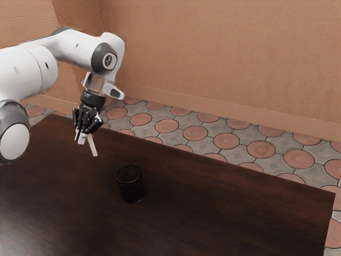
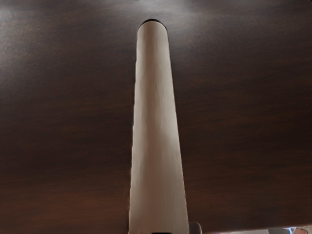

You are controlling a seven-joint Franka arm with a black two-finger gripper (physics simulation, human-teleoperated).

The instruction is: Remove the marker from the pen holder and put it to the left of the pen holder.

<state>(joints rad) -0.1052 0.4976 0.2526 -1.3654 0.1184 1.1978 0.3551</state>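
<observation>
hand (image 1: 84,136) clasping the marker (image 1: 92,146), its gripped end hidden, holder (image 1: 131,186) on the bench (image 1: 213,213) below the hand, inside too dark to tell

Dark wooden counter (image 1: 234,213) with a black pen holder (image 1: 131,189) standing on it
The brown top shows fine grain and a pale sheen toward the exterior view's lower left, its corner at that view's right; the round pen holder is upright, open rim facing up, well in from the edges
</observation>
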